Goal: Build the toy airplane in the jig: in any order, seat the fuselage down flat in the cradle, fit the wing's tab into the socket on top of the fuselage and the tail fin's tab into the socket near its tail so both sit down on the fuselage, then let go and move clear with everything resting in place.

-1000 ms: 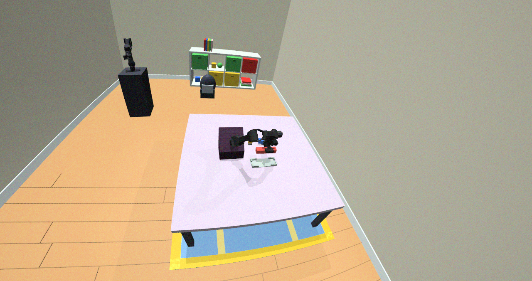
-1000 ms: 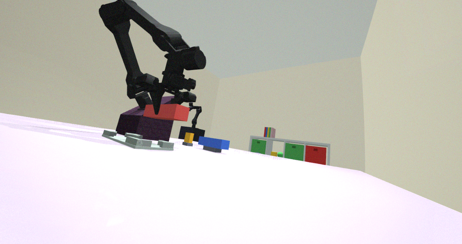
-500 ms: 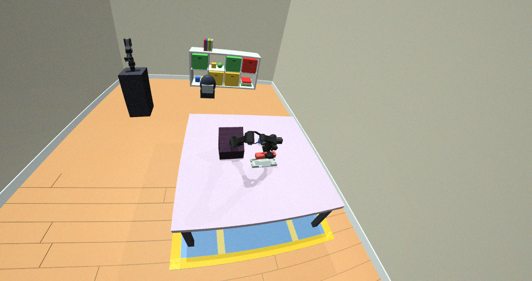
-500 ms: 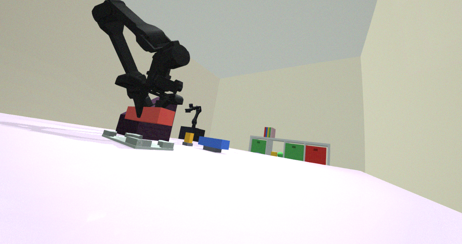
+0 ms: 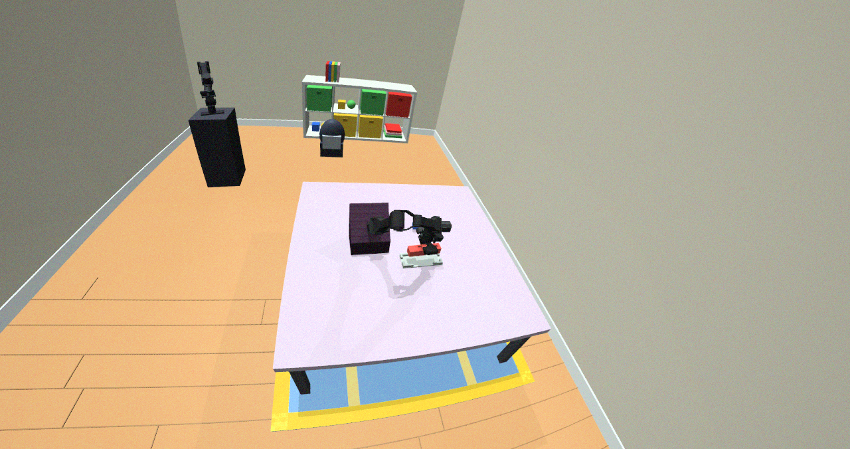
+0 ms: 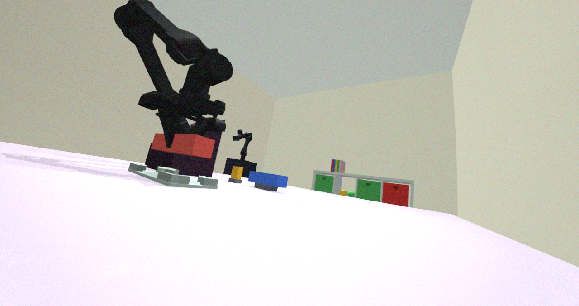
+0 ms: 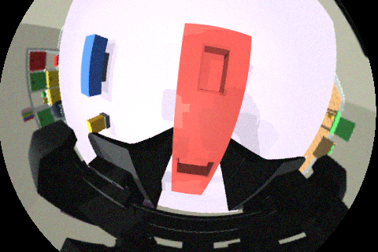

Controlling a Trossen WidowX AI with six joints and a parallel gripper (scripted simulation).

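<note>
My gripper [image 5: 429, 250] [image 6: 176, 140] [image 7: 198, 131] is shut on the red fuselage [image 5: 414, 250] [image 6: 184, 145] [image 7: 209, 114], across its sides. The fuselage is held roughly level above the pale grey-green cradle [image 5: 420, 261] [image 6: 168, 177], with a gap between them in the exterior view. Both its top sockets show empty in the wrist view. The fuselage hides the cradle there. The blue wing [image 6: 268, 179] [image 7: 91, 67] stands on the table on its dark tab. The yellow tail fin [image 6: 236, 172] [image 7: 95, 124] stands upright on its dark base beside the wing.
The dark purple block [image 5: 369, 235] [image 6: 210, 162] under my arm's base stands on the pale table [image 5: 356, 321] [image 6: 283, 243]. Another arm on a black pedestal [image 5: 218, 149] and a shelf [image 5: 359, 84] are far behind.
</note>
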